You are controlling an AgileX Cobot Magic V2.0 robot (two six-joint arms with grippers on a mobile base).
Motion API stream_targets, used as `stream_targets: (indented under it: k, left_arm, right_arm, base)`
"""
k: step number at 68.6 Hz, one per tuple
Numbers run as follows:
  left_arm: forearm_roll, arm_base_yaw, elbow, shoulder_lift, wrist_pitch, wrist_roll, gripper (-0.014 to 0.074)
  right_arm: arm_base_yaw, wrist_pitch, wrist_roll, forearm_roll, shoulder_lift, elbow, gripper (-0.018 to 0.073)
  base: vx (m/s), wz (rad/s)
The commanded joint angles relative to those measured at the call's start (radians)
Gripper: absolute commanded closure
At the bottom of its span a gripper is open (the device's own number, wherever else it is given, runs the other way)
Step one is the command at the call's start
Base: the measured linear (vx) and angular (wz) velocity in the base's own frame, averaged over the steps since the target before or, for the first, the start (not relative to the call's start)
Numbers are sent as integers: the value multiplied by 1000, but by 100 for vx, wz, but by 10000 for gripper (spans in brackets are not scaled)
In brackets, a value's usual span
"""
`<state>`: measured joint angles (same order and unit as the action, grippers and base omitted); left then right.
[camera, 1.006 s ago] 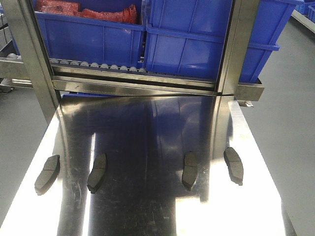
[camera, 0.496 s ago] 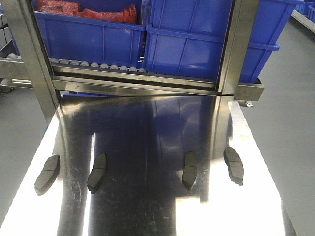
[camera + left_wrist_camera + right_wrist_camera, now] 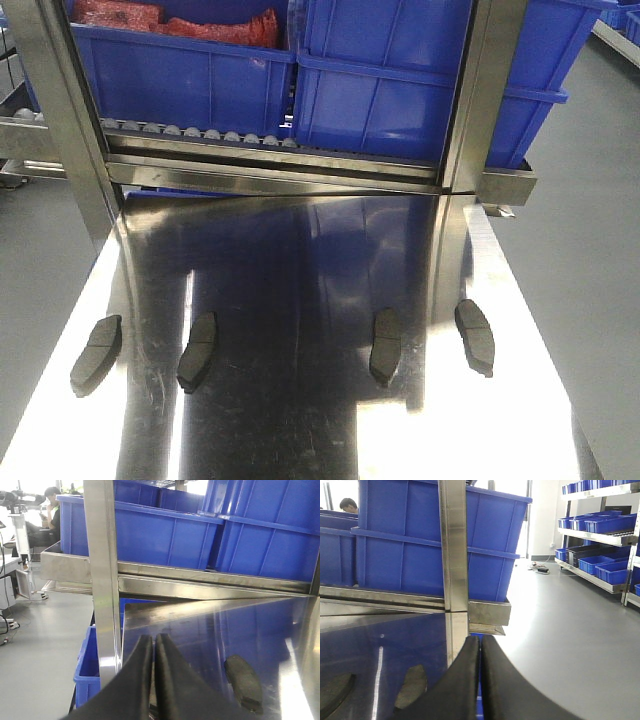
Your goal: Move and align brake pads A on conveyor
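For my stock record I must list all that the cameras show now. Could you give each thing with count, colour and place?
Table: one, shiny steel, before the rack.
Brake pads: four, dark grey, in a spaced row on the table.
Bins: several, blue, on the rack.
Red parts: some, in the far left bin.
Person: one, dark-haired, far left background.
Left gripper: one, black, shut, near the table's left edge.
Right gripper: one, black, shut, beside the right post.

Four brake pads A (image 3: 96, 353) (image 3: 198, 350) (image 3: 385, 346) (image 3: 475, 337), one steel table (image 3: 300, 425), two end effectors (image 3: 153, 645) (image 3: 480, 647).
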<state>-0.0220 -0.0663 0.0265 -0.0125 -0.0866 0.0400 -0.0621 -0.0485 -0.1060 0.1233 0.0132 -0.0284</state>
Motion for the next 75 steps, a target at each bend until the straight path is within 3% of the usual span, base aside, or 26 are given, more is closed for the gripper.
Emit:
stream_targets:
  k: [1,30,44,49,56,64,75]
  left_arm:
    - [7,-2,17,-14,68,1,603]
    - [-1,-2,16,-14,110,1,603]
    - [22,-2,-34,-14,251,24,603]
    - [22,-2,-87,-5,245,24,603]
    - [22,-2,-195,53,159,22,603]
    - [14,-2,-330,179,-37,16,603]
    - [22,-2,-461,344,-210,-6,603]
  right_arm:
    - [-7,79,4,4,9,-11,571]
    - [-7,78,4,4,9,-11,571]
    - [-7,78,4,4,9,-11,571]
    - [-7,78,4,4,9,-11,571]
    - [-7,78,4,4,9,-11,571]
    - [-7,78,4,4,9,-11,571]
    - [-7,78,4,4,9,-11,571]
  base:
    - [0,0]
    - [0,0]
    - [0,0]
    - [0,0]
    - [0,0]
    - [0,0]
    - [0,0]
